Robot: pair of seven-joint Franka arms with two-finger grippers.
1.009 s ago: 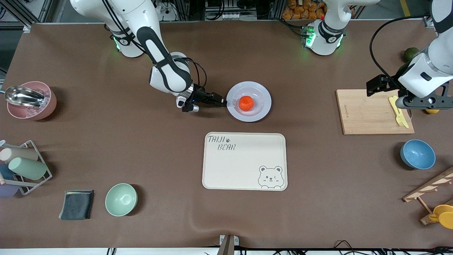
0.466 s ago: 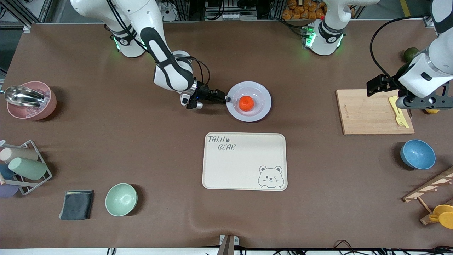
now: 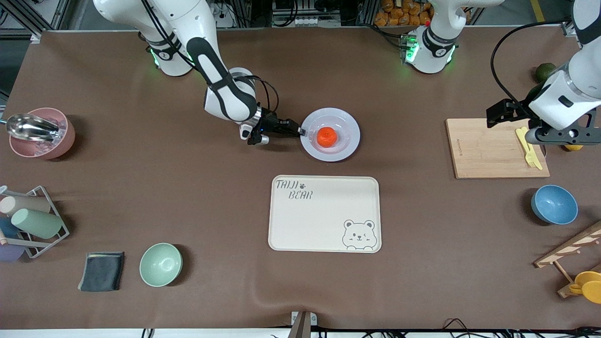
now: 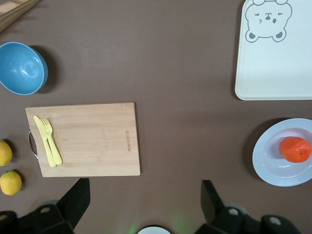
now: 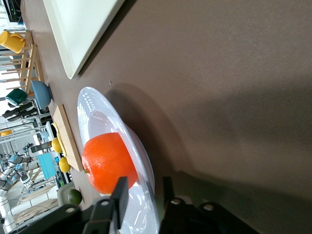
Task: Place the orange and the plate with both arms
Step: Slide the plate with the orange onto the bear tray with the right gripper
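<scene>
Right hand point(image 3: 300, 133) straddles the rim of the round pale glossy plate point(image 3: 345, 146), one finger above and one below, closing but not yet pinching it. On the plate sits the small red-orange orange point(image 3: 327, 136) (fruit placement looks done). Remaining, as judged: carry the plate to the cream rectangular bear-printed tray point(image 3: 324, 225), nearer the front camera. Left hand point(image 4: 141, 195), fingers spread, waits over the wooden cutting board point(image 3: 488, 155).

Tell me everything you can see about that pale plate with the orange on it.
The plate is round, shallow, glossy and pale white-lavender with a wide rim. It lies flat on the brown table, farther from the front camera than the cream tray. The orange sits in its middle. The right gripper straddles its rim, one finger above, one below.
</scene>
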